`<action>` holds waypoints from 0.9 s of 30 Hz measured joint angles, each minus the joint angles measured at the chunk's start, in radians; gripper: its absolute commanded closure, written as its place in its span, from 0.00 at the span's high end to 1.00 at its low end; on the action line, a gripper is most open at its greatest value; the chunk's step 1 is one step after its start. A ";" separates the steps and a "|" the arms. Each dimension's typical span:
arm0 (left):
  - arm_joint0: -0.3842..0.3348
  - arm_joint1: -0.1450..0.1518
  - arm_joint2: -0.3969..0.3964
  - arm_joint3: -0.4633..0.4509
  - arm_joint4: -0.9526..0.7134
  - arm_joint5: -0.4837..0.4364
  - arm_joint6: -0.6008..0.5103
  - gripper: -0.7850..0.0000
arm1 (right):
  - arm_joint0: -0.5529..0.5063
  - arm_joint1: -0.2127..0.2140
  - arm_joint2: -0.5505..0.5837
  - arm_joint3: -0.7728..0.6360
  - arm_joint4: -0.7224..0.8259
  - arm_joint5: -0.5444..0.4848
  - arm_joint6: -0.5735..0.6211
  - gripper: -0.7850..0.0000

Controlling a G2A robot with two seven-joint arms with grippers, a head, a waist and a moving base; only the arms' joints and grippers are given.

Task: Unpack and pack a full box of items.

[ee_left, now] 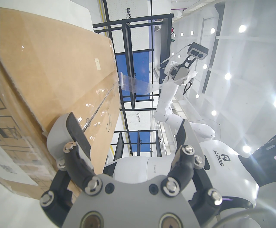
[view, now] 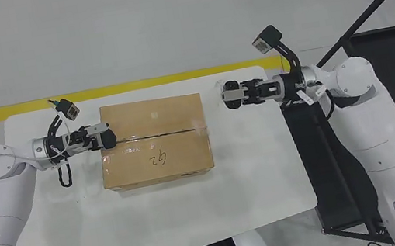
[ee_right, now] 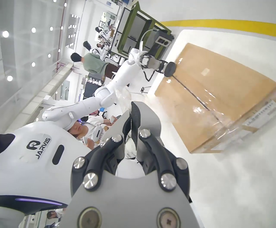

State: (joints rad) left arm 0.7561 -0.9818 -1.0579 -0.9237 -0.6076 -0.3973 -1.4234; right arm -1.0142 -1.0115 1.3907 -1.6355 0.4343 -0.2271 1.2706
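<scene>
Box [view: 156, 149] sealed, flaps flat, mid-table [view: 263, 183]. Clear tape [ee_left: 138, 85] along centre seam [ee_right: 189, 92]. One tape end lifted off at the box's right-hand end and stretched through the air to right gripper [view: 231, 95].

Right jaws together, clamped on that tape end. Sits just off the box's right edge, apart from the cardboard.

Left gripper [ee_left: 127, 124] at the opposite end. Jaws wide apart, gripping nothing. One finger [ee_left: 74, 133] laid on the box top beside the seam, the other in free air.

Step in hand, by judgement: stripping the tape to open the flaps. Early in the task, nothing unpacked yet.

To do it well:
- Pull low and back along the seam toward the left end, not straight out from the box. A peel folded over itself should release cleaner and drag the box less.
- Press down with the left finger as an anchor. Box looks light enough to slide or tip toward the pull otherwise.
- Steady, slow draw. Thin film likely to stretch, then snap or tear lengthwise if jerked.
- Watch the grip. Film is slick and only a short tab sits between the pads. Re-grip nearer the box if it creeps.
- Clear the left finger from the seam before the peel front reaches it, and hold the box elsewhere.
</scene>
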 measured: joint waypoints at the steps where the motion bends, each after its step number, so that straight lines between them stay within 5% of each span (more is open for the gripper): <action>1: 0.000 0.000 0.000 0.000 0.000 0.000 0.000 1.00 | 0.011 -0.002 -0.015 -0.005 0.003 0.001 -0.012 0.00; 14: 0.000 0.000 0.000 0.000 0.000 0.000 0.000 1.00 | 0.163 -0.047 -0.228 0.080 -0.048 -0.005 -0.191 0.00; 27: 0.000 0.000 0.000 0.000 0.000 0.000 0.000 1.00 | 0.208 -0.089 -0.367 0.158 -0.072 -0.049 -0.311 0.00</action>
State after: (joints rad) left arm 0.7561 -0.9818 -1.0579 -0.9237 -0.6076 -0.3973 -1.4234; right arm -0.8060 -1.1008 1.0236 -1.4775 0.3625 -0.2761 0.9596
